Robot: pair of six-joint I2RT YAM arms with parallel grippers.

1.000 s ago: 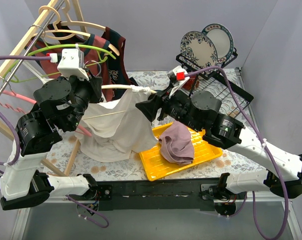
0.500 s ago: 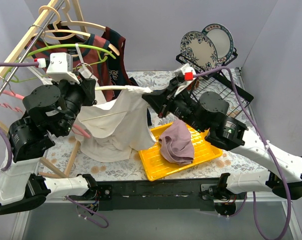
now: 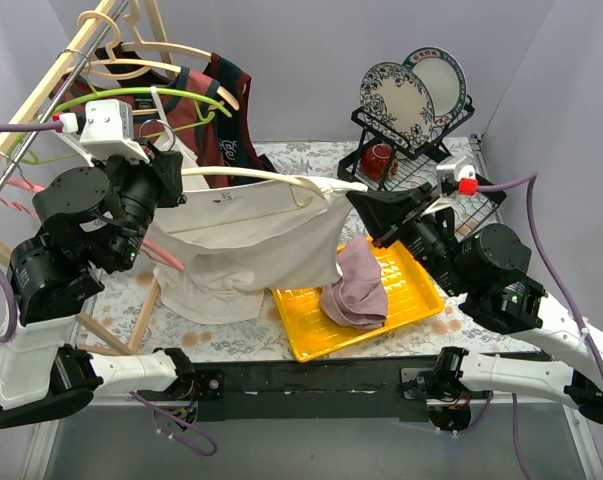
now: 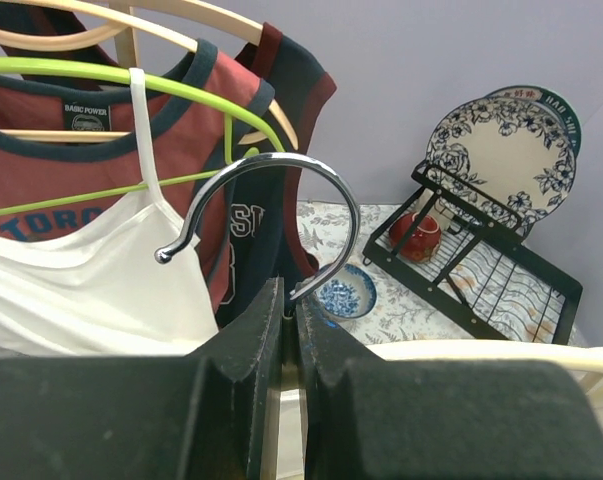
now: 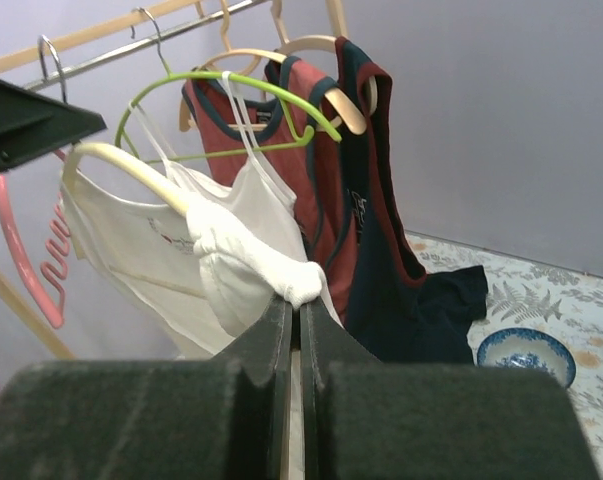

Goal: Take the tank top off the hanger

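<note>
From above, the white tank top (image 3: 246,235) hangs stretched between the two arms over the bench (image 3: 221,335), draped on the cream hanger (image 3: 251,173), left of the yellow tray (image 3: 296,310). In the left wrist view, the left gripper (image 4: 291,300) is clamped on the stem of the hanger's metal hook (image 4: 281,158). In the right wrist view, the right gripper (image 5: 297,310) is closed, pinching bunched tank top fabric at the hanger's end.

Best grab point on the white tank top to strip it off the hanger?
Pinch the tank top by the shoulder bunched at the hanger arm's tip, coming end-on from the right gripper side: it's wadded there and should slide off along the arm.
</note>
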